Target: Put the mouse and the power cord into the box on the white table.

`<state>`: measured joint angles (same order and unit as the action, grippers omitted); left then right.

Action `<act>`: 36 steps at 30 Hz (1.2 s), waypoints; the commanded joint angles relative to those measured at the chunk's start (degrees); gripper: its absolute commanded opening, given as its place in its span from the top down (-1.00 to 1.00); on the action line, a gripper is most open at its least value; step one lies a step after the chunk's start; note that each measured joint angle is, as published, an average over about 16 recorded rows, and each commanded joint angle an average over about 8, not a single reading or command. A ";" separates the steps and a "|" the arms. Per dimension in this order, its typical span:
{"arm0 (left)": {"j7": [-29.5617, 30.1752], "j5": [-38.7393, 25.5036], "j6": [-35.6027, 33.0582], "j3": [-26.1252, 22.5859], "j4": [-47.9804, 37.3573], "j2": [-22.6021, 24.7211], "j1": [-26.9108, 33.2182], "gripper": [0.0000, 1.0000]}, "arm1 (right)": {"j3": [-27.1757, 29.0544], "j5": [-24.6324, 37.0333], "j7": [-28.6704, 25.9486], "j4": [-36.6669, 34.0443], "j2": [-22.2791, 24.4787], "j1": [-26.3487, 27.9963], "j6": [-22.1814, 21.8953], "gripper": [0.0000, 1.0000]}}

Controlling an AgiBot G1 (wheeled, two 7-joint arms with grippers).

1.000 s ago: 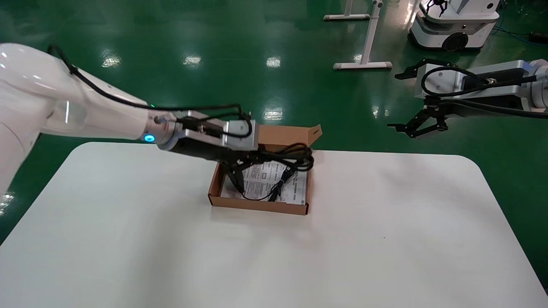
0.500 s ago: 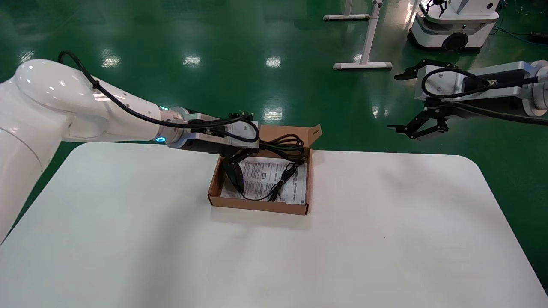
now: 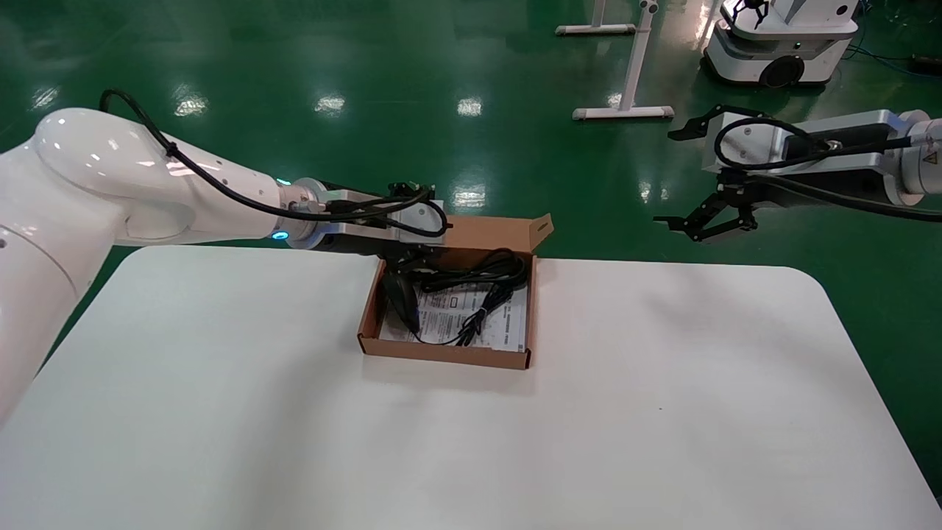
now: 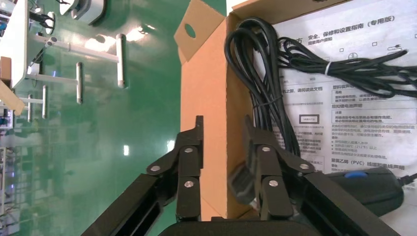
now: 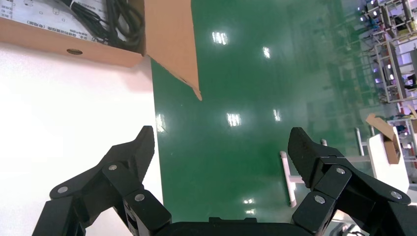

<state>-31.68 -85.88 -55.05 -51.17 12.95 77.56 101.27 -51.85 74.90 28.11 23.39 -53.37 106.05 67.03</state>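
Note:
The brown box [image 3: 441, 354] stands open on the white table [image 3: 294, 442], its flap [image 3: 500, 230] raised at the back. Inside, the coiled power cord [image 3: 478, 269] [image 4: 252, 73] lies along the back wall. The black mouse [image 3: 402, 300] [image 4: 372, 190] rests at the left end, its thin cable [image 3: 478, 316] bundled on the printed sheet. My left gripper [image 3: 408, 265] [image 4: 223, 123] is open at the back left corner, one finger outside the box wall [image 4: 211, 98] and one inside by the cord. My right gripper [image 3: 699, 224] [image 5: 221, 142] hangs open beyond the table's far right edge.
Green floor lies behind the table. White stand legs [image 3: 625, 112] and another robot's base [image 3: 780, 37] stand far back on the right. The box's flap [image 5: 169, 39] shows in the right wrist view.
The left gripper came down and back toward the box's back left corner. The power cord dropped from above the box to the bottom. The right arm shifted slightly left.

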 commanded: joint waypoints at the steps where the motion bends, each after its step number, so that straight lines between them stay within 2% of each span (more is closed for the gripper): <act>1: -0.07 -0.05 0.04 -0.06 -0.09 0.06 0.06 -1.00 | 0.01 -0.03 0.01 -0.01 -0.01 -0.04 -0.02 -1.00; 10: 3.38 3.53 -2.53 2.82 4.80 -3.42 -3.20 -1.00 | 1.83 -1.72 -1.96 2.39 0.90 -2.22 0.92 -1.00; 36: 21.81 22.65 -15.80 18.08 31.15 -21.88 -20.43 -1.00 | 17.30 -15.96 -18.75 24.12 8.84 -21.44 8.99 -1.00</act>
<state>-9.85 -63.22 -70.86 -33.08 44.12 55.66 80.83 -34.55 58.93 9.36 47.53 -44.52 84.60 76.02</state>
